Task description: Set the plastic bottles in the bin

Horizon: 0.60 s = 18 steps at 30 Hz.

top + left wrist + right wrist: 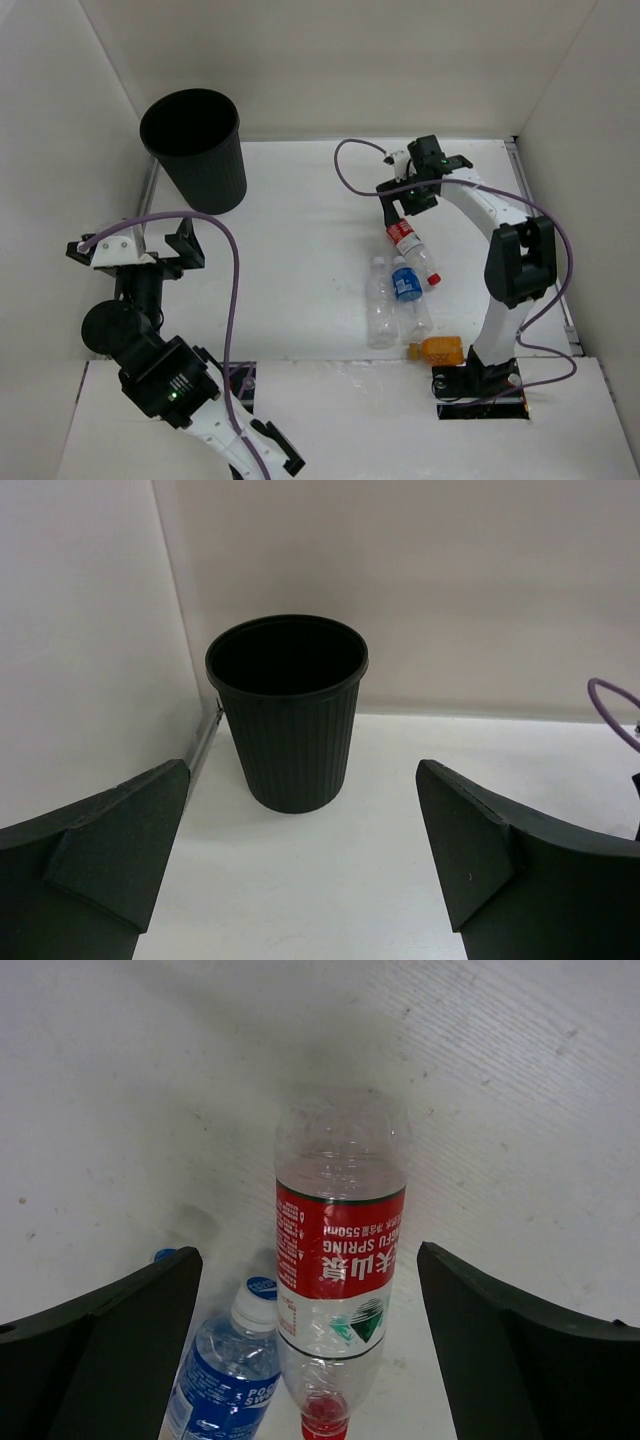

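Note:
The black bin [192, 148] stands at the far left; it also fills the middle of the left wrist view [288, 712]. The red-labelled bottle [412, 246] lies on the table, red cap towards the arm bases. My right gripper [406, 200] is open over its bottom end, and the bottle [340, 1260] lies between the spread fingers [470, 1340] without touching them. The blue-labelled bottle [408, 290] [228, 1372], the plain clear bottle [380, 302] and the stubby orange bottle [438, 350] lie just nearer. My left gripper [133, 240] [302, 780] is open and empty, facing the bin from a distance.
White walls close in the table on the left, back and right. The bin stands close to the back-left corner. The right arm's base [478, 385] is right beside the orange bottle. Purple cables [232, 300] loop off both arms.

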{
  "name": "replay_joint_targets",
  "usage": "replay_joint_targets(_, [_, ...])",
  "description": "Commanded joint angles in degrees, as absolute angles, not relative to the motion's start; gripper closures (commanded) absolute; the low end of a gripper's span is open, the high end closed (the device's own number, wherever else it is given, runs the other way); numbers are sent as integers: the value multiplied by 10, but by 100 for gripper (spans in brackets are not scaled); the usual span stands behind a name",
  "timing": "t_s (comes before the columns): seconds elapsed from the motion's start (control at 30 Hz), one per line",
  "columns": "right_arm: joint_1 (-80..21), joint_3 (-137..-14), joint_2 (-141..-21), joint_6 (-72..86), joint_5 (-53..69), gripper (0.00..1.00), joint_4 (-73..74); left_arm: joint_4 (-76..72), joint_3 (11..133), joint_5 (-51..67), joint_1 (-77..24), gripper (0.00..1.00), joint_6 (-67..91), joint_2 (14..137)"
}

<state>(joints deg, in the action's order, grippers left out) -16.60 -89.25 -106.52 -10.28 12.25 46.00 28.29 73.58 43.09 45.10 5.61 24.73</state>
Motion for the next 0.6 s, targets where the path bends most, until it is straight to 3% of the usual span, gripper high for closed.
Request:
replay_joint_targets(0.0, [-169, -925, -1085, -92, 141, 6, 511, 271, 756, 449, 463, 0, 54, 257])
replay_joint_targets(0.43, [-170, -962, -1168, -99, 165, 12, 595, 261, 778, 495, 474, 0, 62, 269])
replay_joint_targets(0.57, [-170, -974, -1183, -95, 166, 32, 596, 264, 778, 497, 478, 0, 61, 265])
